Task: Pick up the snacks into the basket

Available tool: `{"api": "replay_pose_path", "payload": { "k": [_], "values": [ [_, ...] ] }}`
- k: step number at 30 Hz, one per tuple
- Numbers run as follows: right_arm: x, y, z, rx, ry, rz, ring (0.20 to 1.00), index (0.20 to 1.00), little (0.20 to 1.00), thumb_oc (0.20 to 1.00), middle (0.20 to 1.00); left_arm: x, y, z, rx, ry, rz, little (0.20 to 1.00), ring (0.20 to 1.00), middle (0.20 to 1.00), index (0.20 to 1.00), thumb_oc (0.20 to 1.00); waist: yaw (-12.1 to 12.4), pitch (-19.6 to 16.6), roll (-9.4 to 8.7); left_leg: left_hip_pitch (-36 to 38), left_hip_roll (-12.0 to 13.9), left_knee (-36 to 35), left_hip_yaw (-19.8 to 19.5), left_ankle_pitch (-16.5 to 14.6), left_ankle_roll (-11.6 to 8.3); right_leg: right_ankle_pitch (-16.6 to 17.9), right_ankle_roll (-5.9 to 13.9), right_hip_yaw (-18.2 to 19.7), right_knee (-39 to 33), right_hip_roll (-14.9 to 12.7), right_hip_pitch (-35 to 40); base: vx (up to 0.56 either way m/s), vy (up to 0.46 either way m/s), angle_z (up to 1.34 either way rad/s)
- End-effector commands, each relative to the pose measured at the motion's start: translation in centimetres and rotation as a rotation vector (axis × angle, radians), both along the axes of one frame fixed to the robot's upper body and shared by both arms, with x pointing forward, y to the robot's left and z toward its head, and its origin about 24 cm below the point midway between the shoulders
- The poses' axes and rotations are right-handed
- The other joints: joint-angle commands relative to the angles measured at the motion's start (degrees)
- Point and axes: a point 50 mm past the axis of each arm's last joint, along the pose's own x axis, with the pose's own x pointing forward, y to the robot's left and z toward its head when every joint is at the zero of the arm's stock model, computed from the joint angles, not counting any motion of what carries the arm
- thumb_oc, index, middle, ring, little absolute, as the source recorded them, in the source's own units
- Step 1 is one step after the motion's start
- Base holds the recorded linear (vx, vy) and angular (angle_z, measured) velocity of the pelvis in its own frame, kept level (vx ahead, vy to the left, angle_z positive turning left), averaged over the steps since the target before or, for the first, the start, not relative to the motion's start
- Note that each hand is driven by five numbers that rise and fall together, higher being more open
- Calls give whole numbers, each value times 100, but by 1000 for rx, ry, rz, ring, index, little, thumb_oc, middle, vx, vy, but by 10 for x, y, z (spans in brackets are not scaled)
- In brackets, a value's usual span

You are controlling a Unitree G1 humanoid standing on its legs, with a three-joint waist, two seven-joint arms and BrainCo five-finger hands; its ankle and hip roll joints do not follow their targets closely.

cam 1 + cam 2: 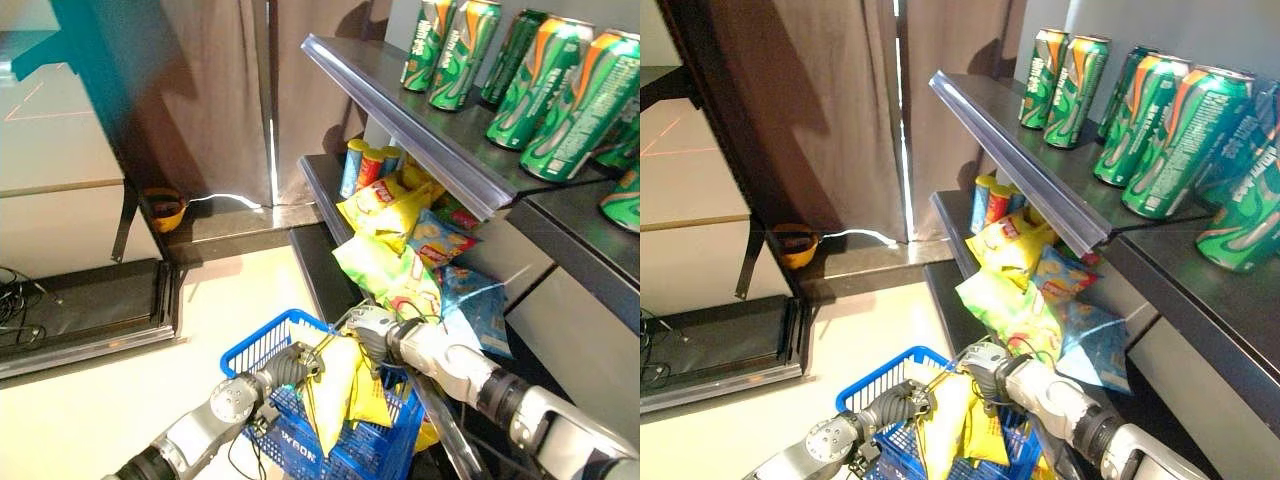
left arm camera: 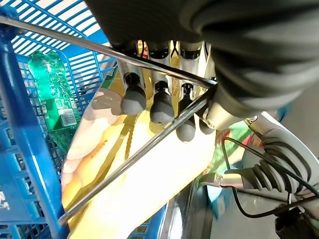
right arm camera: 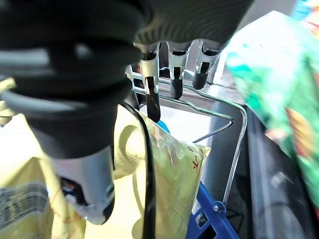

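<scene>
2 silver-grey arms, dark ribbed wrist covers, left hand (image 1: pixel 296 368) and right hand (image 1: pixel 372 330) silver-fingered (dark tips)

So the basket (image 1: pixel 290 440) hangs from my left hand right in front of the shelves (image 1: pixel 420 120), with chip bags (image 1: pixel 340 385) standing in it and a bottle (image 2: pixel 52 92) lying at the bottom. Cans (image 1: pixel 545 85) line the top shelf. Below them, more bags (image 1: pixel 400 235) spill forward, tubes (image 1: pixel 365 165) behind those. A curtain (image 1: pixel 215 90) hangs left of the shelves, a bowl (image 1: pixel 165 210) at its foot.
</scene>
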Motion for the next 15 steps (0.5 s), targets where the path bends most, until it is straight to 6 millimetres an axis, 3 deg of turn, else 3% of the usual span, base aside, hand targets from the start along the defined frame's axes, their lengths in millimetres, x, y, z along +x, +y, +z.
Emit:
{"api": "replay_pose_path", "payload": {
  "k": [1,4,6,8,12,15],
  "values": [
    [-12,68,35,217,-41,223,1000,1000,1000,1000,1000,2,-81,165,-642,-575,-377,200,200,200,200,200,213,-478,-233,142,-144,444,-1,-984,96,-92,303,12,884,-343,-564,4,11,33],
    [-9,65,44,258,-50,212,1000,1000,1000,1000,1000,1,-79,167,-642,-584,-380,200,200,200,200,200,287,-509,-261,99,-199,469,-130,-967,88,-110,303,-136,886,-379,-509,1,17,42],
    [-2,52,52,370,-59,135,1000,1000,1000,1000,1000,2,-74,169,-643,-598,-359,200,200,200,200,200,292,-510,-263,62,-220,495,-194,-951,97,-104,307,-201,896,-405,-502,-14,27,28],
    [6,35,33,396,-16,7,1000,1000,1000,1000,1000,3,-73,168,-638,-600,-349,200,200,200,200,200,320,-523,-254,29,-258,528,-244,-939,100,-102,307,-252,917,-427,-495,-14,33,23],
    [-4,51,10,233,60,77,1000,1000,1000,1000,1000,3,-74,170,-625,-609,-368,200,200,200,200,200,420,-525,-271,-1,-292,553,-358,-947,75,-139,285,-347,956,-436,-477,-10,11,10],
    [-3,49,10,265,67,50,1000,1000,1000,1000,1000,2,-66,168,-637,-601,-333,200,200,200,200,200,456,-532,-280,-21,-316,575,-400,-951,86,-127,287,-376,936,-445,-478,-2,8,13]
  ]
}}
